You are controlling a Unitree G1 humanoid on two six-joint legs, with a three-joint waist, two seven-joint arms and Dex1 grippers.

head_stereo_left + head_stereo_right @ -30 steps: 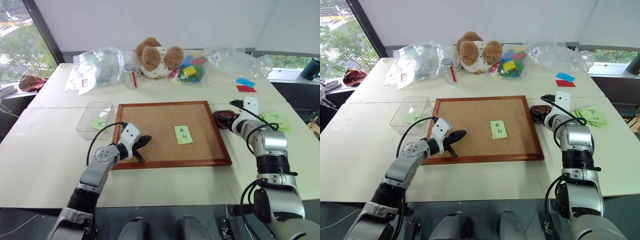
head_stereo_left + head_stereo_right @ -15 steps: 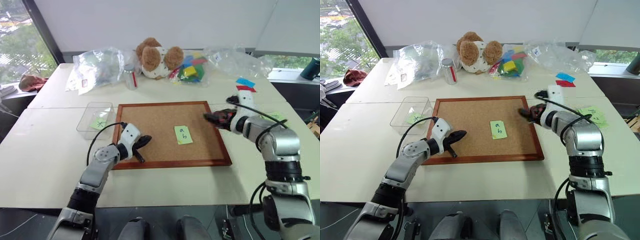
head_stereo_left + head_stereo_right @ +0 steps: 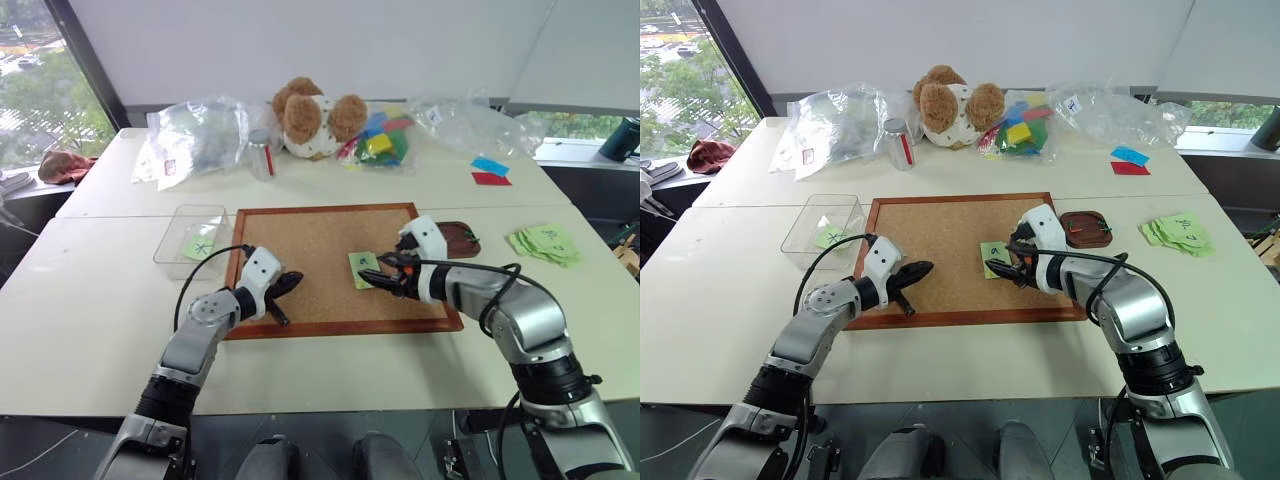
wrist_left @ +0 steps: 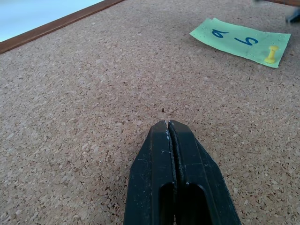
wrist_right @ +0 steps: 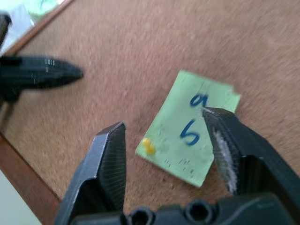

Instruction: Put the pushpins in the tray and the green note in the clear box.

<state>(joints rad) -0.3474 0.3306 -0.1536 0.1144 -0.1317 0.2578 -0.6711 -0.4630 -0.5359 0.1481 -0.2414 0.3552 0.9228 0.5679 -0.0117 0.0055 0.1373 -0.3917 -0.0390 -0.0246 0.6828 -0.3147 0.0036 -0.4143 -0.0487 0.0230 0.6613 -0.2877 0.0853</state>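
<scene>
Over the cork board (image 3: pixel 340 265), right gripper (image 5: pixel 168 145) hung with jaws spread, straddling the green note (image 5: pixel 190 133), not gripping anything. Note lay flat at mid-board, marked "a 6"-ish, one yellow pushpin (image 5: pixel 148 146) stuck at its near corner. Left gripper (image 4: pixel 172 140) sat at the board's left side, jaws clenched, empty, tip low over bare cork. Tray (image 3: pixel 1085 226) stood just off the board's right edge, apart from the note; dark bits inside, too small to tell. Clear box (image 3: pixel 190 237) lay at the board's left edge on the worktop (image 3: pixel 90 300), holding a green slip marked X.

Risks, as a judgement: jaws closing on both pin and paper could tear the note or drag it; the pin's head was tiny, so an off-centre pinch could slip and flick it across the cork. Pulling the note before the pin would rip the corner.

Around: heap of green slips (image 3: pixel 545 243) right of the tray, plush toy (image 3: pixel 315 115), small can (image 3: pixel 262 152) and plastic bags (image 3: pixel 195 135) along the far side. Nothing blocked the path to the tray; the left arm lay between the note and the box.
</scene>
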